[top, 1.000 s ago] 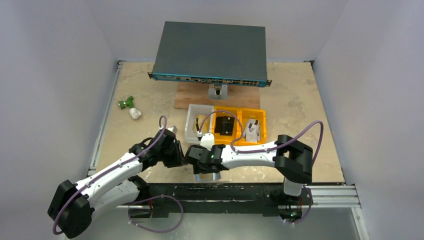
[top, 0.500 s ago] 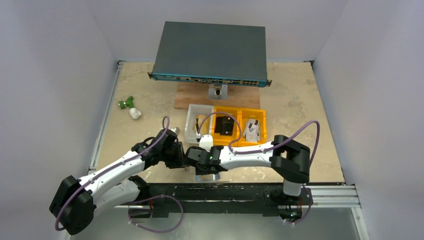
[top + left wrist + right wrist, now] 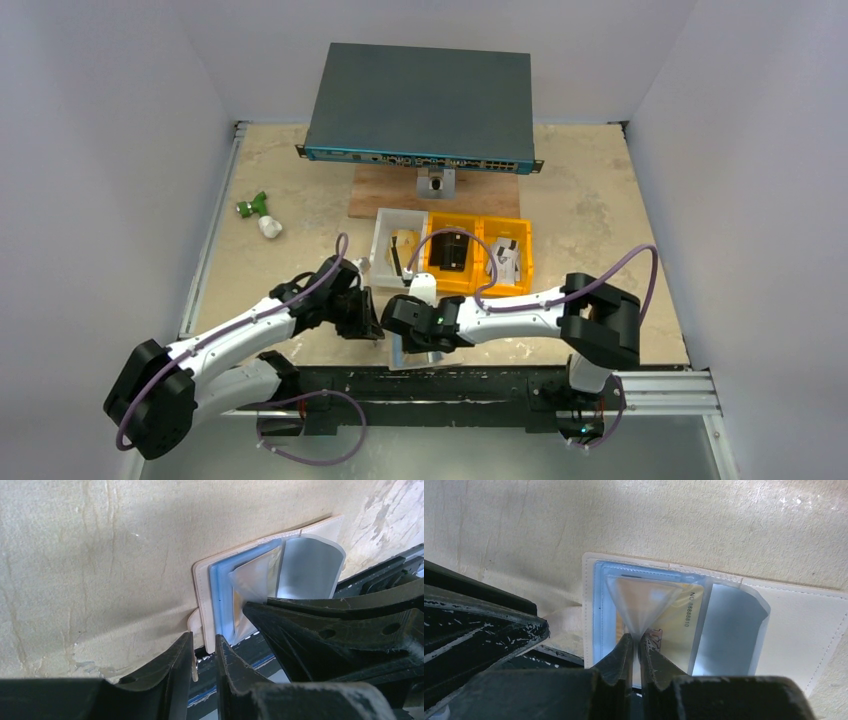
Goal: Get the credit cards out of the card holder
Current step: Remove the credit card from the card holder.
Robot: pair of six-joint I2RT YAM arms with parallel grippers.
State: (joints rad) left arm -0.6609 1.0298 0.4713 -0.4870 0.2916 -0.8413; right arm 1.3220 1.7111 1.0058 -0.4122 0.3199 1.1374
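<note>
The card holder (image 3: 799, 625) lies open and flat on the counter (image 3: 724, 520), right at the near edge, blue side up. The right tool (image 3: 634, 647) has its fingers pressed together, pinching the clear pocket (image 3: 644, 600) that covers a gold card (image 3: 674, 630) — the pocket is pulled up into a point. The left tool (image 3: 204, 646) is still partly open at the holder's tan tab, not yet gripping it, just beside the right one.
</note>
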